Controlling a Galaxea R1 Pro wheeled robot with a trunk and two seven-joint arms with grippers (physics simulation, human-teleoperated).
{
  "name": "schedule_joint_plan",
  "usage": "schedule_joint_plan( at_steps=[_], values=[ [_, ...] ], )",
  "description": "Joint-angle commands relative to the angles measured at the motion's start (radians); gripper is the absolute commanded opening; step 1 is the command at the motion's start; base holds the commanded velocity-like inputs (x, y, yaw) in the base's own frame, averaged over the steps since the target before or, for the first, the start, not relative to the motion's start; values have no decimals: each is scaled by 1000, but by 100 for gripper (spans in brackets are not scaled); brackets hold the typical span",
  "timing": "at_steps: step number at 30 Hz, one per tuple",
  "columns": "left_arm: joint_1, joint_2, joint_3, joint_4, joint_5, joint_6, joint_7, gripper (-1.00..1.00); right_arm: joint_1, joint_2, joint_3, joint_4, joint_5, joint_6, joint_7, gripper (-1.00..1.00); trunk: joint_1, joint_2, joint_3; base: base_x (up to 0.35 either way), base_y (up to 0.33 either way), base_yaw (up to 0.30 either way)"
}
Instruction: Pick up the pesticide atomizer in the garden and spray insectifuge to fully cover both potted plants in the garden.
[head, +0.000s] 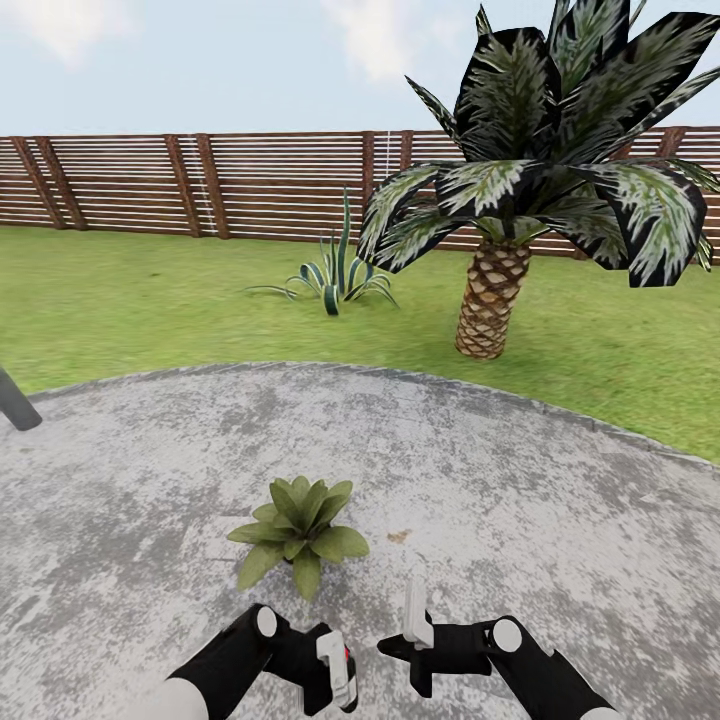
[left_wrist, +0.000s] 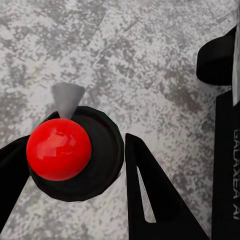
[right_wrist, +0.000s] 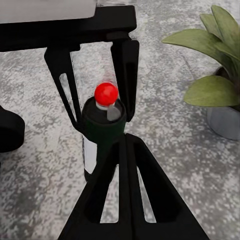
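Where the green lawn (head: 150, 300) runs back to a brown slatted wooden fence (head: 200, 185) under a pale sky, a palm (head: 520, 190) with dark, pale-streaked fronds stands on the grass toward the fence's right stretch, and a spiky striped agave (head: 335, 275) sits near the middle of the lawn. Nearer, a rounded area of mottled grey stone paving (head: 520, 480) takes up the lower half of the head view, its curved edge meeting the grass. One potted plant (head: 300, 530), a low rosette of pointed green leaves, stands on the paving well inside that edge; its pale pot (right_wrist: 225, 122) shows in the right wrist view. Just short of it, the left gripper (head: 335, 670) pinches the pesticide atomizer (left_wrist: 75, 152), fingers either side of the dark body, red top (right_wrist: 106, 93) upward. The right gripper (head: 413, 630) hovers beside it, fingers pressed together.
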Motion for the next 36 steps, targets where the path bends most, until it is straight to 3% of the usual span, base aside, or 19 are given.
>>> schedule_joint_plan(
  at_steps=[1, 26, 36],
  values=[
    [0, -3, 1, -1, -10, -9, -1, -100, 0, -1, 2, -1, 6, -5, -2, -100, 0, 0, -1, 0, 0, 0],
    [1, -63, 3, -1, -6, -37, -1, -100, 0, -1, 1, 0, 7, -5, -5, -100, 0, 0, -1, 0, 0, 0],
    [0, -63, 3, -1, -1, -37, -1, -100, 0, -1, 1, 0, 7, -5, -5, -100, 0, 0, -1, 0, 0, 0]
  ],
)
